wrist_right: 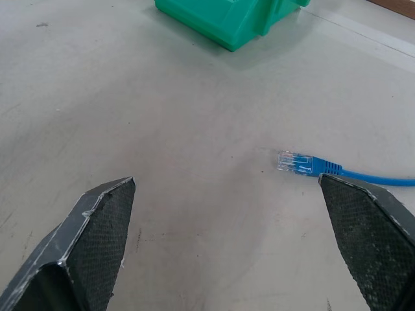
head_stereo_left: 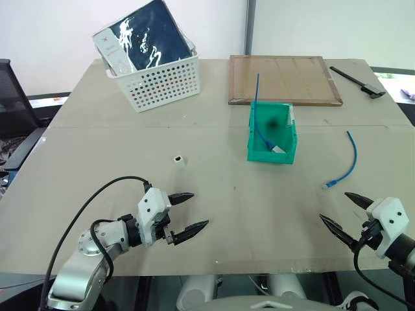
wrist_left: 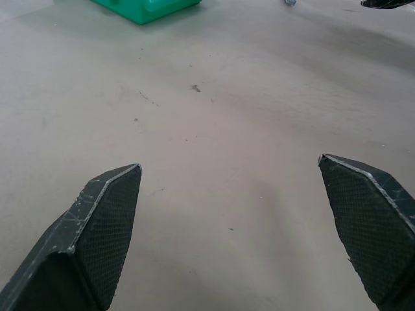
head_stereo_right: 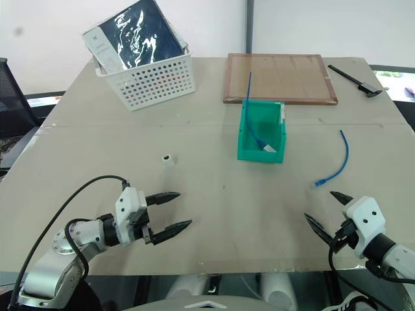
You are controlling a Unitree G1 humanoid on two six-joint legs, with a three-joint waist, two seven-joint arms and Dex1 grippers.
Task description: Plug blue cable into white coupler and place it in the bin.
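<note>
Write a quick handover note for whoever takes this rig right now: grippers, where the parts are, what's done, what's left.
Left gripper: open, empty, above the table.
Right gripper: open, empty, close to the loose blue cable, whose clear plug lies on the table just ahead of its fingers.
White coupler: alone on the table, ahead of the left gripper.
Green bin: mid-table, already holding another blue cable.
Done: nothing on this cable.
Left: grasp cable and coupler, plug together, drop in bin.

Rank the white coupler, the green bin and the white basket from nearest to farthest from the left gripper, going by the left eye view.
From the left gripper:
1. White coupler: on the table just ahead of the open fingers.
2. Green bin: farther ahead, toward the robot's right, already holding a blue cable.
3. White basket: at the table's far edge.
</note>
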